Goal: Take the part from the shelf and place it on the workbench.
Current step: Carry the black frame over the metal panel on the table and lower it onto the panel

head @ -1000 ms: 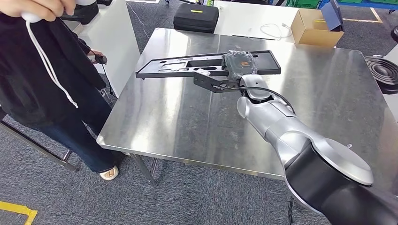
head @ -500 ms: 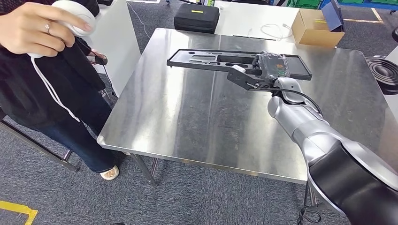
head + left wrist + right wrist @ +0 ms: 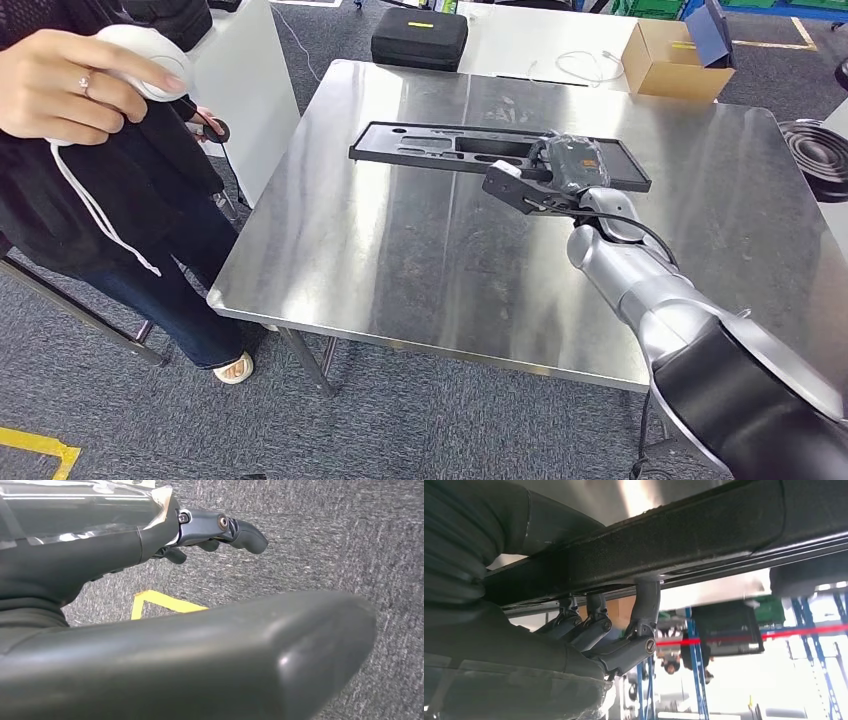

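The part (image 3: pixel 440 146) is a long, flat black plate with cut-outs. It lies level over the far half of the steel workbench (image 3: pixel 400 260); whether it touches the top I cannot tell. My right hand (image 3: pixel 570 165) grips its right portion from the near side. In the right wrist view the dark fingers (image 3: pixel 599 630) curl around the part's (image 3: pixel 684 535) edge. My left hand (image 3: pixel 200 640) hangs over grey carpet holding nothing, its fingers (image 3: pixel 235 527) apart from the thick thumb.
A person (image 3: pixel 110 200) stands at the workbench's left edge holding a white controller (image 3: pixel 145 55). Beyond the far edge are a black case (image 3: pixel 418 38) and a cardboard box (image 3: pixel 668 58). A black round object (image 3: pixel 820 150) sits at the right.
My right hand carried the part to the right across the workbench, then brought it slightly lower and nearer. The person's hand with the controller came down into view.
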`<state>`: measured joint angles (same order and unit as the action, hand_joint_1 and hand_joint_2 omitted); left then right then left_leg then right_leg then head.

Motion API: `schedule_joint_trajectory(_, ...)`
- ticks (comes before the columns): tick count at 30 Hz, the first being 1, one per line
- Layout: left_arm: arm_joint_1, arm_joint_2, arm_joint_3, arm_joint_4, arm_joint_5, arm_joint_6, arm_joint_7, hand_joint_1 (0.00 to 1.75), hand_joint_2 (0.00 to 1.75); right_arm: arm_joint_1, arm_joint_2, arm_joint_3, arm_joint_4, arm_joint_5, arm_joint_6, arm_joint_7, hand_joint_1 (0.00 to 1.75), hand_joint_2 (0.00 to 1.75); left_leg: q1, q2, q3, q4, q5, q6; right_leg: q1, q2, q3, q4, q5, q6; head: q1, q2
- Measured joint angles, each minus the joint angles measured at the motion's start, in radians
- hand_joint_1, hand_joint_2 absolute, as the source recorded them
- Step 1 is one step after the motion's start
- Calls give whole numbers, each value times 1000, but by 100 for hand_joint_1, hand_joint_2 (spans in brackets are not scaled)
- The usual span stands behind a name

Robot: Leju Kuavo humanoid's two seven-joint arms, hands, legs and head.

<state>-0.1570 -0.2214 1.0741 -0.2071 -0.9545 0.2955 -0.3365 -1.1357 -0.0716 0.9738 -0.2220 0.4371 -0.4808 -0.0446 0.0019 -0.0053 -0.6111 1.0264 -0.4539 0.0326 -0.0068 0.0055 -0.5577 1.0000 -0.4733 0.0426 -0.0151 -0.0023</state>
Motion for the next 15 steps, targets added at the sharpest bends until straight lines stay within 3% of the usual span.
schedule_joint_trajectory(7,5,11,-16,0,-28,2,13,0,0,33,25,-27,0,22,0,-1,175,175,0,0,0,0,0,0,0,0,0,0,0,0,0,0)
schedule_joint_trajectory(11,5,13,-33,0,-41,2,28,0,175,37,28,-43,0,31,-1,3,0,0,0,0,0,0,0,0,0,0,0,0,0,0,0,0)
schedule_joint_trajectory(13,5,14,-37,0,-41,8,38,0,175,40,28,-52,0,37,-3,5,0,0,0,0,0,0,0,0,0,0,0,0,0,0,0,0)
schedule_joint_trajectory(15,5,15,-38,0,-39,18,46,0,87,42,28,-60,0,44,-4,7,0,0,0,0,0,0,0,0,0,0,0,0,0,0,0,0)
